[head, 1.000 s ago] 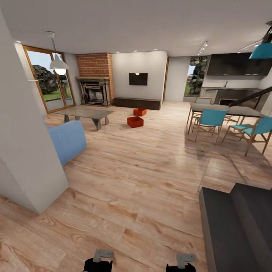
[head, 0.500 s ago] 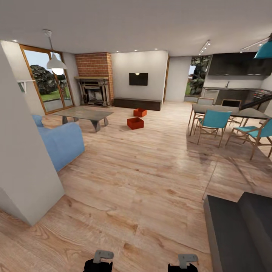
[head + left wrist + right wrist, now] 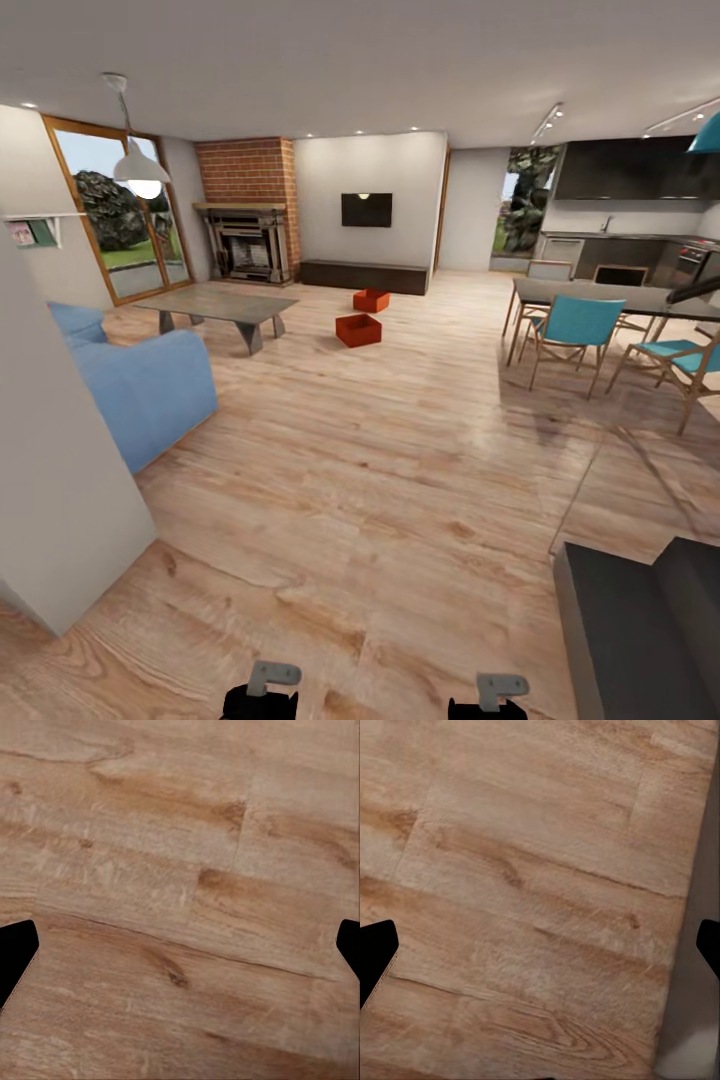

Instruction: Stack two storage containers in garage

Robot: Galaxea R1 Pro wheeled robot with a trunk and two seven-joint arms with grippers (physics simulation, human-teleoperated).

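Left gripper point(image 3: 180, 945): its two dark fingertips stand wide apart at the two sides of the left wrist view, with nothing between them, only the light wood-plank floor point(image 3: 180, 870) under it.
Right gripper point(image 3: 540, 945): the same, fingertips apart and holding nothing, above the planks; a grey edge shows at one side, and I cannot tell what it is.
Arms in the head view: both wrists sit low at the near edge, the left gripper point(image 3: 262, 690) and the right gripper point(image 3: 488, 698), tucked close to the body.
Task things: the nearer orange-red lidless storage bin point(image 3: 358, 329) and the farther orange-red storage bin point(image 3: 371, 299) stand on the planks far ahead, close to each other but not touching, between the grey low coffee table point(image 3: 220, 305) and the long dark low cabinet point(image 3: 362, 276).
Surroundings: a blue sofa point(image 3: 140, 385) and a white wall corner point(image 3: 60, 470) at the left; a dark stair block point(image 3: 640, 630) near at the right; a dining table with turquoise chairs point(image 3: 575, 325) farther right.
Step in hand: I judge it is the drive toward the bins; no grasp is begun.
How to do it well: keep the middle of the open floor, away from the wall corner and the stair block, approach the nearer bin straight, and stop with it in reach in front of both arms.
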